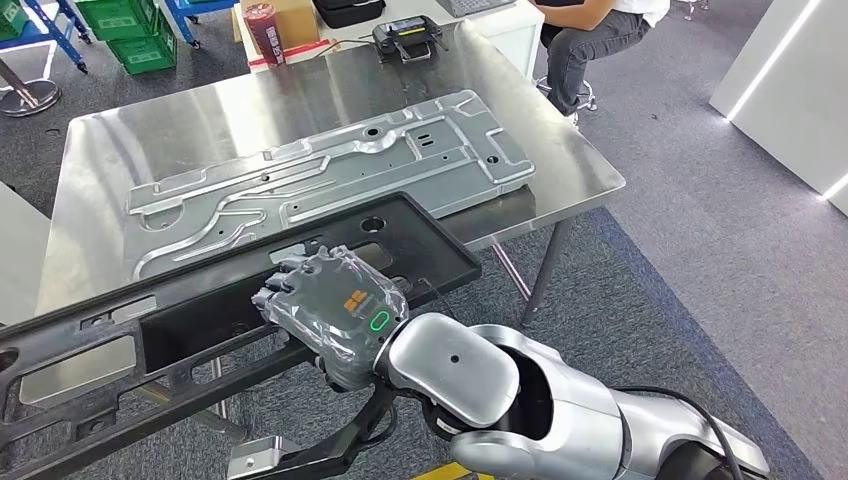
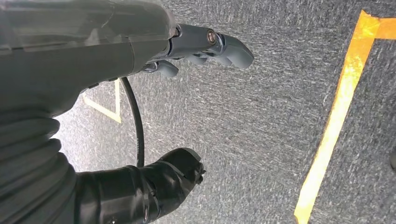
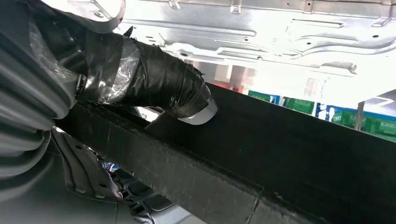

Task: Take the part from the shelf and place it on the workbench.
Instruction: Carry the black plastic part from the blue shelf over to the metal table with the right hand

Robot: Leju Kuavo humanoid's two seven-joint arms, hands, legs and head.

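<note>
A long black plastic frame part [image 1: 425,235] slants from the lower left up to the workbench's near edge. Its far end overlaps the steel workbench [image 1: 120,150]; I cannot tell whether it touches. My right hand [image 1: 335,310] grips the frame near its middle from the near side. In the right wrist view the taped thumb [image 3: 159,88] presses on the black frame part [image 3: 289,154]. A large silver stamped panel [image 1: 380,160] lies flat across the workbench beyond it. My left hand [image 2: 196,93] hangs over the carpet with fingers [image 2: 219,44] apart and nothing in it.
Behind the workbench a white table carries a red cup [image 1: 263,30] and a black device [image 1: 405,40]. A person [image 1: 590,40] sits at the back right. Green crates [image 1: 130,30] stand on blue racks at the back left. Yellow tape [image 2: 336,116] marks the carpet.
</note>
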